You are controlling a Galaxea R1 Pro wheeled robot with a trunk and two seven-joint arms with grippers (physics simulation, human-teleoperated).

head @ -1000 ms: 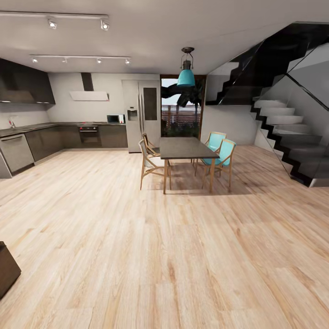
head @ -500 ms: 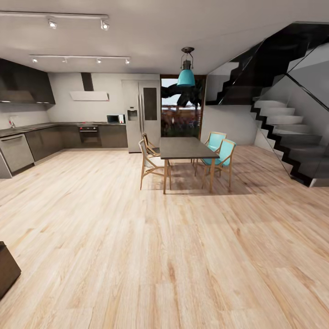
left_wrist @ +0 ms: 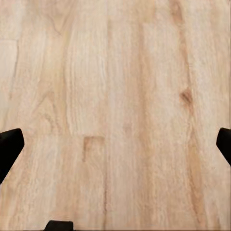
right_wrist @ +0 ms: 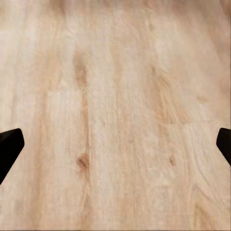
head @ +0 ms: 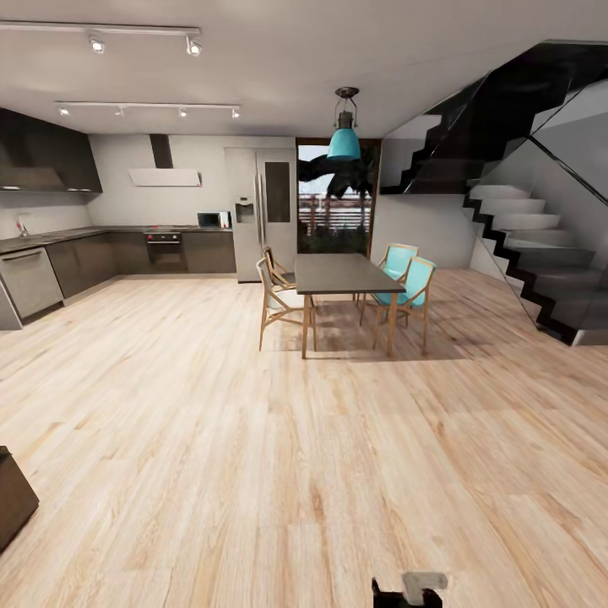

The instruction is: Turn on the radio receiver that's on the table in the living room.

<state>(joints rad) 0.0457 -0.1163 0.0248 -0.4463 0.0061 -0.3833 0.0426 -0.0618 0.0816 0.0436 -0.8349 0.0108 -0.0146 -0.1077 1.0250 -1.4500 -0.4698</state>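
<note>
The radio receiver, the low coffee table and the living room are out of view. I face a kitchen and dining area across a light wood floor (head: 253,439). In the left wrist view my left gripper (left_wrist: 115,144) is open, its dark fingertips (left_wrist: 9,144) wide apart above bare floorboards. My right gripper (right_wrist: 115,147) is open in the same way over the floor, with nothing between its fingertips (right_wrist: 9,144). A small dark and grey part of an arm (head: 409,589) pokes in at the head view's bottom edge.
A dark dining table (head: 338,274) with wooden and turquoise chairs (head: 409,291) stands ahead under a teal pendant lamp (head: 344,139). Dark kitchen cabinets (head: 76,262) and a fridge (head: 262,211) line the back left. A staircase (head: 523,245) rises at right. A dark furniture corner (head: 13,498) sits low left.
A small part of an arm has come into the head view at the bottom edge. The room and the camera have not shifted.
</note>
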